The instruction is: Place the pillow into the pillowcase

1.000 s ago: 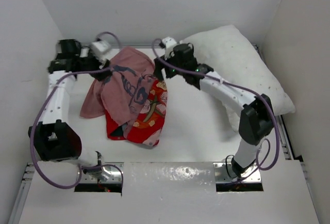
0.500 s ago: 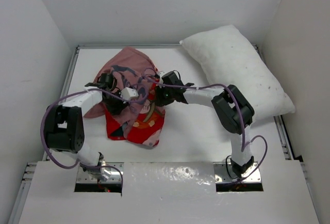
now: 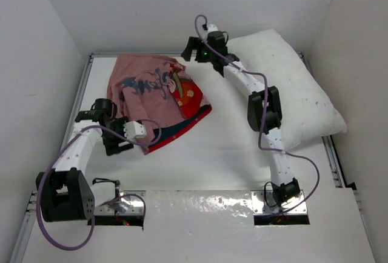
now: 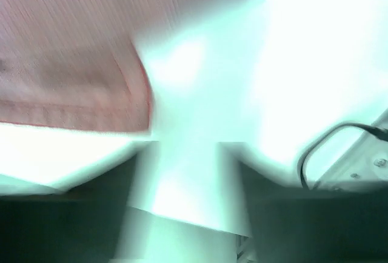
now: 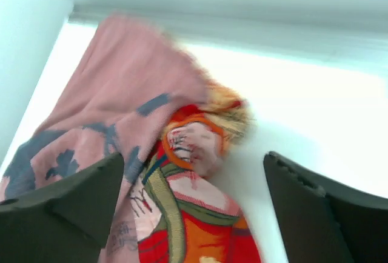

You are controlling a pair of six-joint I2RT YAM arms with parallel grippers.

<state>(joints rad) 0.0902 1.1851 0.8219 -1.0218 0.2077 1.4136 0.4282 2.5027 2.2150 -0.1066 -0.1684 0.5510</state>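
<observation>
Red cloth with its faded pink inside turned up, one pillowcase point(image 3: 154, 93) lies spread in the upper left of the table point(image 3: 230, 154). The pink side is toward the back and the printed red is along the lower right edge. One white pillow point(image 3: 291, 87) lies at the upper right beside the right wall. It is wholly outside the pillowcase and apart from it.

Two arms are in view. The right one stretches to the far end, along the pillow's left edge. The right gripper point(image 5: 194, 160) hangs above the pillowcase's far right corner, its two dark fingers point(image 5: 73, 199) spread wide with nothing between them. Its wrist view shows the pink fold and a printed face beneath.

The left gripper point(image 3: 119, 143) sits low at the left of the top view, just beside the pillowcase's near left edge. Its wrist view is smeared: pink cloth with a hem fills the upper left, bright table the rest, and dark shapes run along the bottom. These fingers are parted well over halfway, and they hold nothing.
</observation>
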